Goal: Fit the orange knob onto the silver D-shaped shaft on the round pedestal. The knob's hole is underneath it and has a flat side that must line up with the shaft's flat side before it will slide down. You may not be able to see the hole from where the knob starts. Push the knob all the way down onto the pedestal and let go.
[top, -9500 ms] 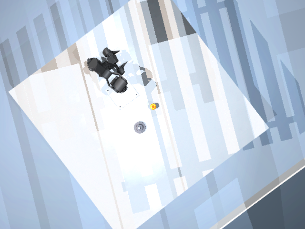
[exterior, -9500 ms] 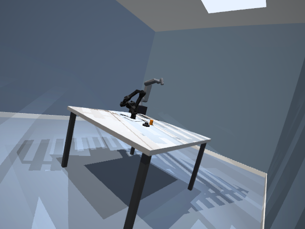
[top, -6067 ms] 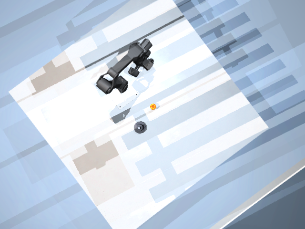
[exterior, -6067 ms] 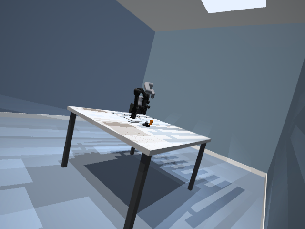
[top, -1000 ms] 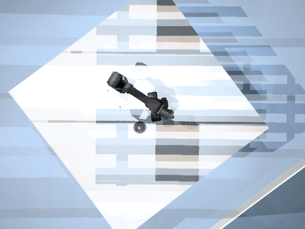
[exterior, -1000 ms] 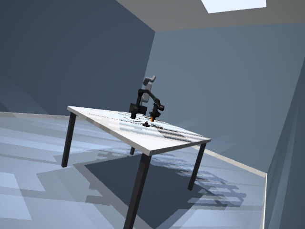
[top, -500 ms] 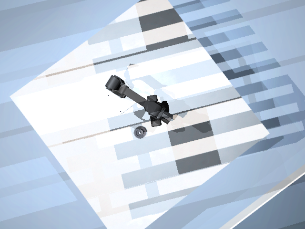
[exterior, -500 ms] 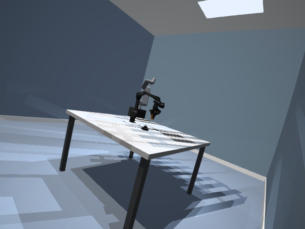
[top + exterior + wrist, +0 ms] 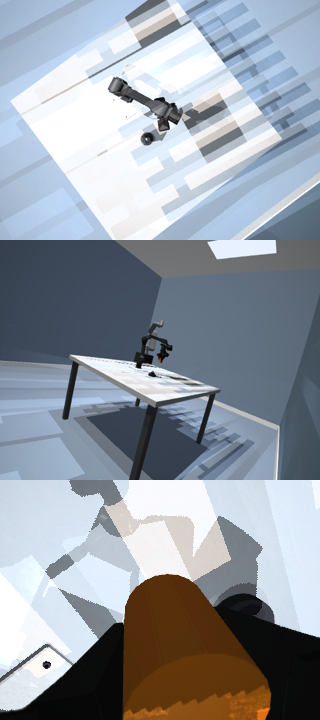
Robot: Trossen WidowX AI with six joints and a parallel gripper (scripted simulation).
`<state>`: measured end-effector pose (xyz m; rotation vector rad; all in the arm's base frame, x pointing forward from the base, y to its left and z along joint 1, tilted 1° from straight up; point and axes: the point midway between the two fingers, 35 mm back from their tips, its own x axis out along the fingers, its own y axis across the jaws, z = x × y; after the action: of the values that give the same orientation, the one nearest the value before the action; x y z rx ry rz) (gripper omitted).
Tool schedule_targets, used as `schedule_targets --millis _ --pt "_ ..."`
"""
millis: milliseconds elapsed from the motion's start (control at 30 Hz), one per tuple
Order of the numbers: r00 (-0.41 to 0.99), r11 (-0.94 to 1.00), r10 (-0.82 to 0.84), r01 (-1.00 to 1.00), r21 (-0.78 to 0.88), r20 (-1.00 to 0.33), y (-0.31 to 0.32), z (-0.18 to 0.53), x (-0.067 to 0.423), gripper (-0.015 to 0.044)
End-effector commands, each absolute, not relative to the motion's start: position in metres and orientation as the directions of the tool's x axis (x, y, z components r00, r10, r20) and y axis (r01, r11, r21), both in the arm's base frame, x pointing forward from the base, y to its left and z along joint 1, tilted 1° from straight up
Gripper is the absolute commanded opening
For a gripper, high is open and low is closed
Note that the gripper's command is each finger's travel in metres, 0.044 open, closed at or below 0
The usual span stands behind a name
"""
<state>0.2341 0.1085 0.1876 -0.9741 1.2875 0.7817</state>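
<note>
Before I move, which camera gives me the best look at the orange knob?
The wrist view: the knob fills its lower middle, large between the fingers. The exterior view shows only a small orange patch under the gripper; the top view hides it beneath the arm.

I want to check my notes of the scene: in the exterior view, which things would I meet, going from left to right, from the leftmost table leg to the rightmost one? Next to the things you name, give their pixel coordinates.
Leftmost table leg [image 9: 70, 391] → arm's black foot [image 9: 138, 366] → round pedestal [image 9: 142, 139] [image 9: 151, 374] [image 9: 245, 605] → orange knob [image 9: 165, 625] → rightmost table leg [image 9: 206, 418].
</note>
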Motion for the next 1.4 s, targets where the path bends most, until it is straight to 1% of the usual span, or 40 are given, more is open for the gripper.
schedule_targets --millis 0,433,900,1133,1367 --pt "0.236 0.406 -0.085 -0.879 -0.250 -0.968 0.110 0.199 0.235 0.0000" --pt "0.470 0.367 -0.194 -0.779 -0.508 -0.861 0.117 0.227 0.234 0.0000" --pt "0.679 0.294 -0.293 -0.605 -0.740 -0.672 0.123 0.255 0.234 0.0000" --pt "0.757 0.251 -0.331 -0.505 -0.826 -0.563 0.126 0.268 0.234 0.0000" --pt "0.765 0.246 -0.335 -0.493 -0.834 -0.551 0.126 0.268 0.234 0.0000"
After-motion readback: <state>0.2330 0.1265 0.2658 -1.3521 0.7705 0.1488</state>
